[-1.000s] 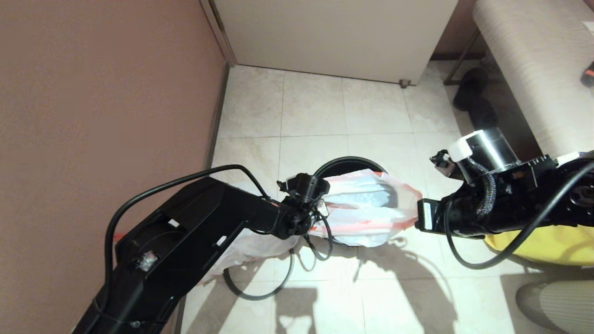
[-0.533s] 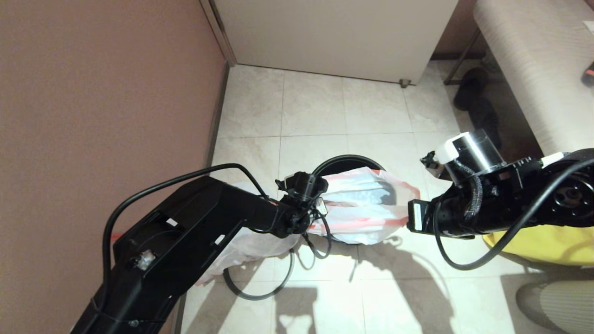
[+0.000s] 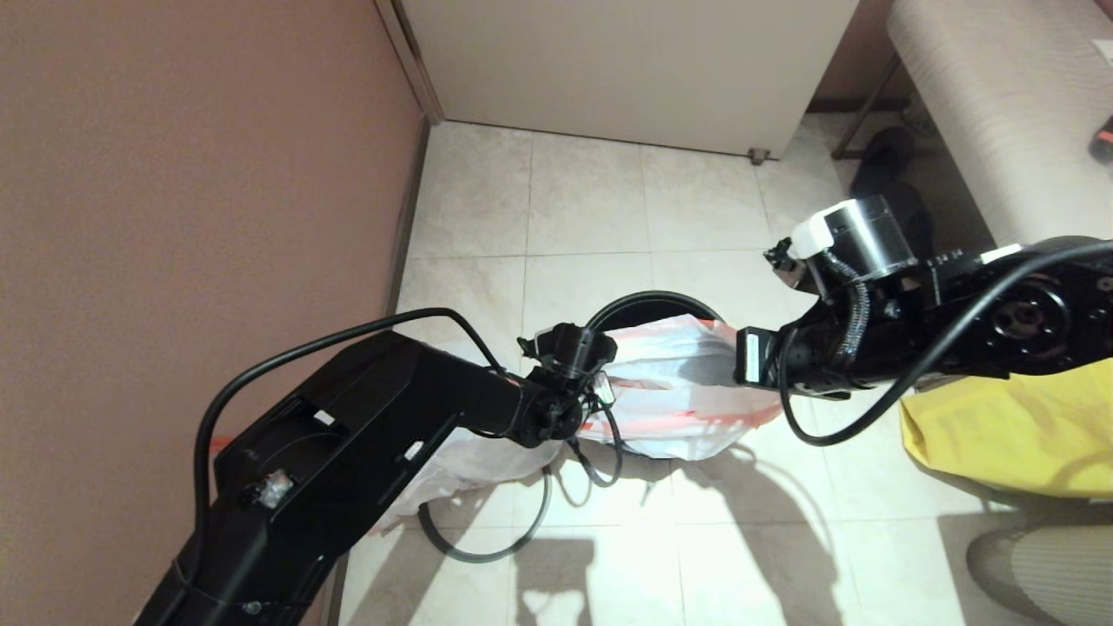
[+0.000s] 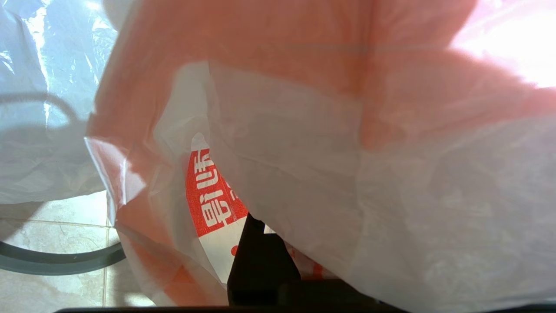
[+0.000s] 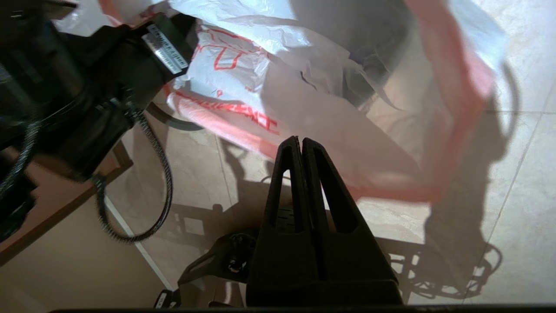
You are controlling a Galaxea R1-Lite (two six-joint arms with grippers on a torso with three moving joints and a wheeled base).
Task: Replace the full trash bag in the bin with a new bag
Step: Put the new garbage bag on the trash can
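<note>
While the left claw (image 3: 600, 382) clamps the new bag (image 3: 669, 409) over the bin (image 3: 648, 306), the right claw (image 5: 301, 141), fingers together, grips nothing; the limp, slippery film is best pinched at its doubled hem.

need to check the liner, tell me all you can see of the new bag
The new bag is thin translucent white plastic with a red-orange hem and red-orange printed drawing and characters. Its mouth is stretched open over the black bin, between the two hands. The left hand pinches one edge; the right hand is shut on nothing. The film is crumpled and sags toward the floor.
</note>
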